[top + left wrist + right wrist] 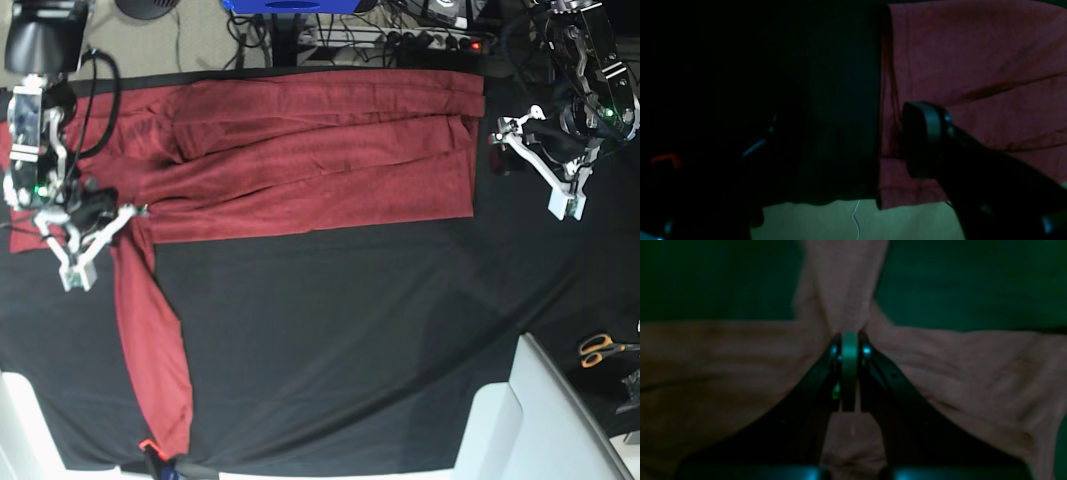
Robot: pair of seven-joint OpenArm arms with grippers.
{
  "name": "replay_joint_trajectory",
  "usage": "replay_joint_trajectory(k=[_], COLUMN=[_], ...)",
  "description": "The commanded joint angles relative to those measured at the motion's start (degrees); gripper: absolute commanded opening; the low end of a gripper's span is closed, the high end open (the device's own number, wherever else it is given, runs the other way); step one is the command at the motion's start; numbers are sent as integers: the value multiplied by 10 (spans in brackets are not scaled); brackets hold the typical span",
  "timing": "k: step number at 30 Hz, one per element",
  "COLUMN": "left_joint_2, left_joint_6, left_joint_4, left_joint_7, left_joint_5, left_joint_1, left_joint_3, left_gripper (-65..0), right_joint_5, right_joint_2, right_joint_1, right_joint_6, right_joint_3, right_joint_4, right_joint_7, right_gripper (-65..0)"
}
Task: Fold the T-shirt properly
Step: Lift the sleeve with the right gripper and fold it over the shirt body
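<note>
The right gripper [849, 340] is pinching a bunched ridge of the T-shirt [320, 150], its jaws pressed together on the fabric; in the right wrist view the cloth is fanning out blurred toward 9, 12 and 3 o'clock, and everything past it is dissolving into dark green. In the base view that gripper is sitting at the shirt's 9 o'clock end, where one sleeve [150, 350] is trailing toward 6 o'clock across the black cloth sheet [380, 330].

The left gripper [545, 165] is standing with its jaws apart and nothing between them, just off the shirt's 3 o'clock edge. The left wrist view is very dim: one finger [923, 136] is showing over red fabric, the other is hardly separable from the black at 9 o'clock, and a thin white cord [856, 216] is lying on the pale floor at 6 o'clock.

The shirt's body is lying folded lengthwise at the sheet's 12 o'clock side. Scissors with orange handles [603, 348] are lying at 3 o'clock, well apart, beside a white panel [540, 420] cut off at the frame's 5 o'clock corner.
</note>
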Motion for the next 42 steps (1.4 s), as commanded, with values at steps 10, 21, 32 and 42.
replay_joint_trajectory(k=[10,21,32,42], left_joint_2=[-8,-8,-8,-8], left_joint_6=[0,0,0,0], left_joint_4=[9,9,8,8], left_joint_7=[-8,-8,-8,-8], left_joint_5=[-5,-5,-5,-5], left_joint_1=[-1,-1,-1,-1], left_joint_3=[-2,-2,-2,-2], left_gripper=[-207,-207,-207,-207], right_joint_5=[-2,1,1,-2], right_joint_2=[-36,-66,-80,-77], right_joint_1=[-95,-168,-206,-194], right_joint_6=[-3,-2,-1,-1], right_joint_3=[27,28,25,55], right_joint_4=[130,143,183,168], right_joint_7=[-13,-8,-9,-9], right_gripper=[-650,-650,-650,-650])
